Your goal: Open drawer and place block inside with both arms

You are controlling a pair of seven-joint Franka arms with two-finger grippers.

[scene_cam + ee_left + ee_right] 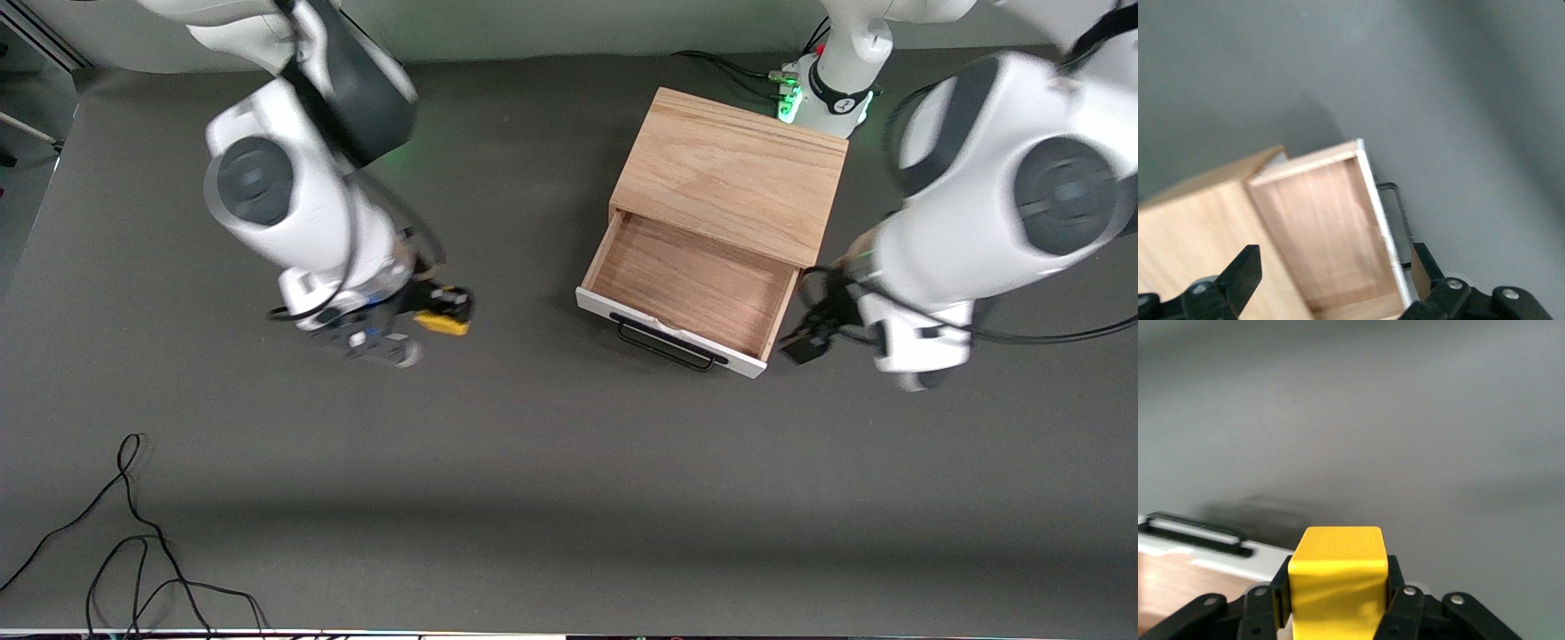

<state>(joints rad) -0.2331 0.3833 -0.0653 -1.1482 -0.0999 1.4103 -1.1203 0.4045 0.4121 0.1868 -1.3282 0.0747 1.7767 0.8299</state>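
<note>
The drawer point(693, 283) stands pulled out of the light oak box point(733, 169), its wooden tray empty, with the white front panel and black bar handle point(667, 345) facing the front camera. My right gripper point(444, 307) is shut on the yellow block point(442, 323) above the table, off the drawer toward the right arm's end. In the right wrist view the block point(1337, 577) sits between the fingers, with the drawer's handle point(1195, 535) in sight. My left gripper point(807, 340) is open and empty beside the drawer's front corner; its wrist view shows the tray point(1328, 223) between its fingers point(1241, 275).
Black cables point(133, 542) lie loose on the grey table at the front corner toward the right arm's end. More cables run by the left arm's green-lit base point(787, 102) next to the box.
</note>
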